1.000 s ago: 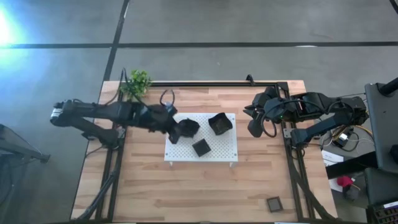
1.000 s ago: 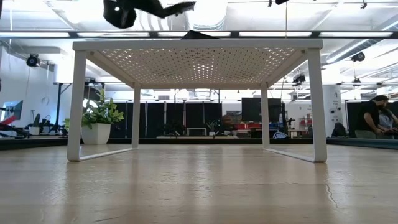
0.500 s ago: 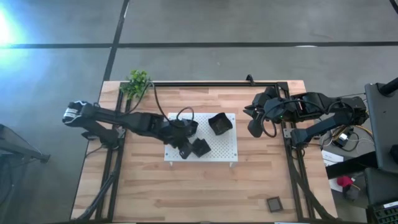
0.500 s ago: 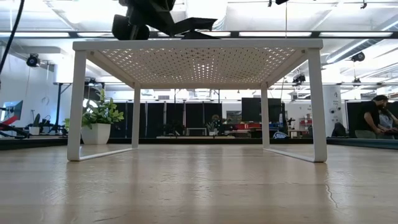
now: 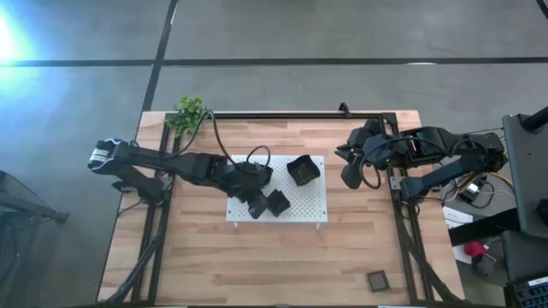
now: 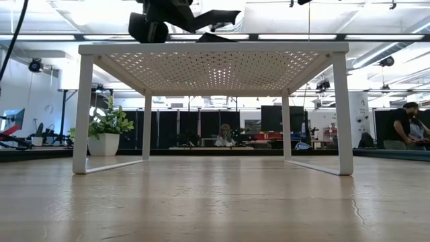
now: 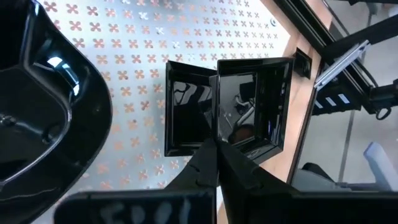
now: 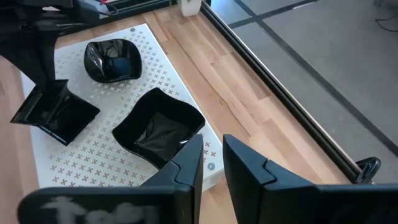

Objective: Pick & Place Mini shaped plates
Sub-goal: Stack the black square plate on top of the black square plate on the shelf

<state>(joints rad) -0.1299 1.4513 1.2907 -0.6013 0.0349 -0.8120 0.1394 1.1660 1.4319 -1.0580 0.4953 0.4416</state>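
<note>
A white perforated board (image 5: 300, 210) stands on legs mid-table. On it lie a rounded black plate (image 8: 112, 59), a wavy-edged black plate (image 5: 302, 169) and a square black plate (image 5: 278, 202). My left gripper (image 5: 257, 206) hovers over the board's near left part, shut on a second square black plate (image 7: 255, 106). That plate hangs right beside the lying square one (image 7: 189, 109). My right gripper (image 5: 349, 175) waits open above the table's right side, holding nothing. My left gripper pinches the held square plate's side wall (image 7: 219, 134) between its two fingers, on the side next to the lying square plate. The fingers slant down from the table's left. In the low view the plate (image 6: 220, 15) juts out past them, nearly level, above the board's top.
A small green plant (image 5: 188, 111) stands at the far left corner. A black rail (image 5: 291, 114) runs along the far edge. A small grey square (image 5: 378, 280) lies near the front right corner. Bare wood lies in front of the board.
My left gripper has carried its plate from beside the rounded plate toward the near edge and the right, sinking a little. It now hovers next to the lying square plate. In the last half second the plate's free end has come up slightly.
</note>
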